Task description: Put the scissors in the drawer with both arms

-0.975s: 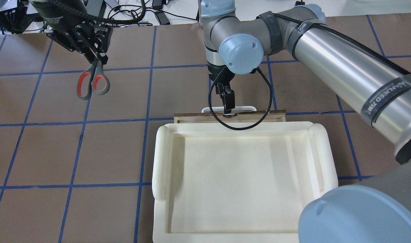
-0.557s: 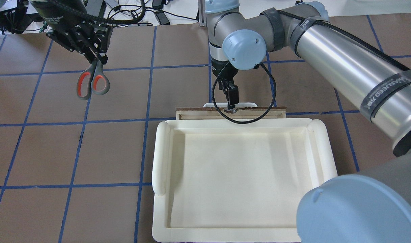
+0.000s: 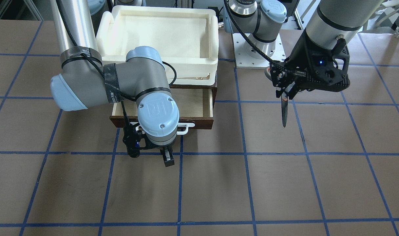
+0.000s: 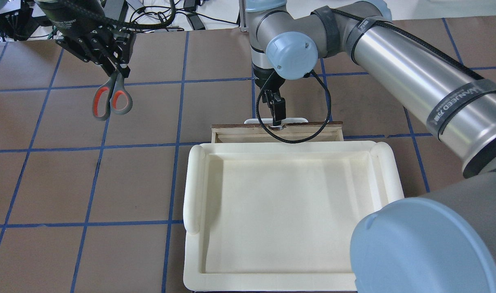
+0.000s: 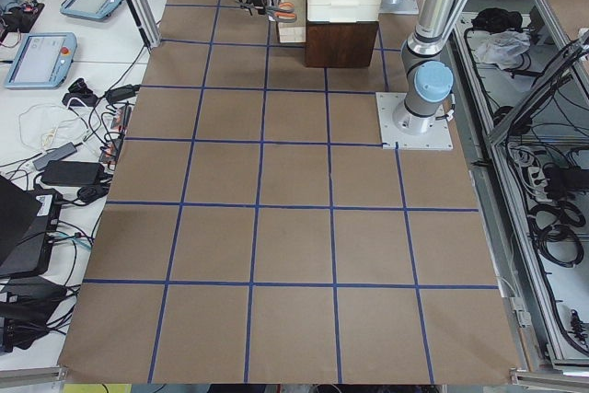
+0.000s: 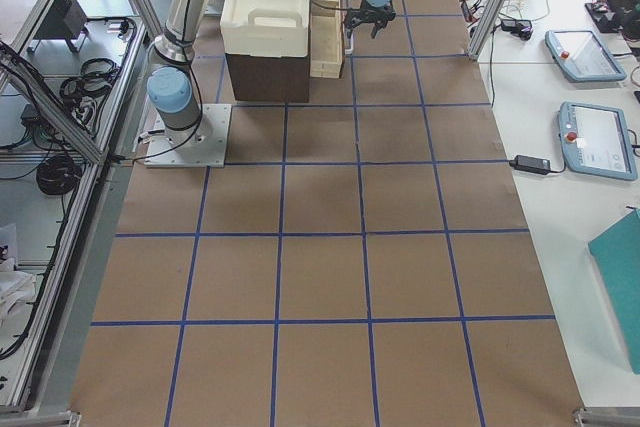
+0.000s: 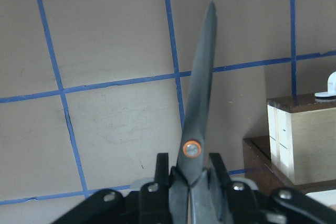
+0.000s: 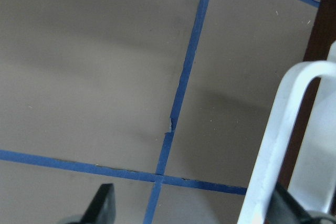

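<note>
The right claw (image 4: 277,119) should pull straight out, away from the robot. It should go slow and even, so the white bar handle (image 3: 186,126) does not slip off its finger. I think that is the job right now. The dark brown wooden drawer (image 3: 202,124) must open wide enough for the metal scissors with grey handles and orange-red loops (image 4: 111,99).

The right claw's two black fingers stand wide apart, and it squeezes nothing. In its wrist view the handle runs just beside one finger, so it looks hooked, not pinched. The drawer is partly out and its pale wood inside shows. The right arm's wrist hangs over part of it. A white foam tray (image 4: 195,183) sits on top of the brown box.

Well off to the side, the left claw (image 3: 286,94) is closed tight on the scissors near their round screw. They hang about flat over the brown table with blue tape lines (image 4: 48,179). The loops point toward the robot and the tips point away. The left claw should wait until the drawer is open wide.
</note>
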Robot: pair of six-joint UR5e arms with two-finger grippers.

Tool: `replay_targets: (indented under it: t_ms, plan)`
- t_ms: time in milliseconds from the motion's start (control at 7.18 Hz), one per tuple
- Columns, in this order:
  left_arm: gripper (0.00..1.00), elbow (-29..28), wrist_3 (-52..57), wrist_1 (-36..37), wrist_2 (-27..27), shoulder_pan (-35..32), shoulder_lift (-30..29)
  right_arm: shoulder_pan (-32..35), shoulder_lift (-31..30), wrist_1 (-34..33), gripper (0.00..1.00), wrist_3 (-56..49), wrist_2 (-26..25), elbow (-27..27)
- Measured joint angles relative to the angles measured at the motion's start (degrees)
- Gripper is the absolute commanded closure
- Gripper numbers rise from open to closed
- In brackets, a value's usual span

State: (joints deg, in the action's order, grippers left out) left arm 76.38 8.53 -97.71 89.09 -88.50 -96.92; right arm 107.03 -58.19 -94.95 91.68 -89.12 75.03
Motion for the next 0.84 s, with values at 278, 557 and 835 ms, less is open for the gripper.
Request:
replay_targets:
  t_ms: [278,557,835]
  plan:
    - [0.88,0.0,0.0,-0.13,0.02,0.0,0.05,-0.28,0.11,-0.05,0.0,-0.92,-0.09,-0.85]
    - [0.88,0.14,0.0,-0.24,0.03,0.0,0.15,-0.76,0.16,-0.06,0.0,-1.92,-0.21,-1.45]
    - [0.88,0.46,0.0,-0.25,0.03,0.0,0.35,-1.56,0.51,-0.48,0.0,-3.15,-0.12,-1.8]
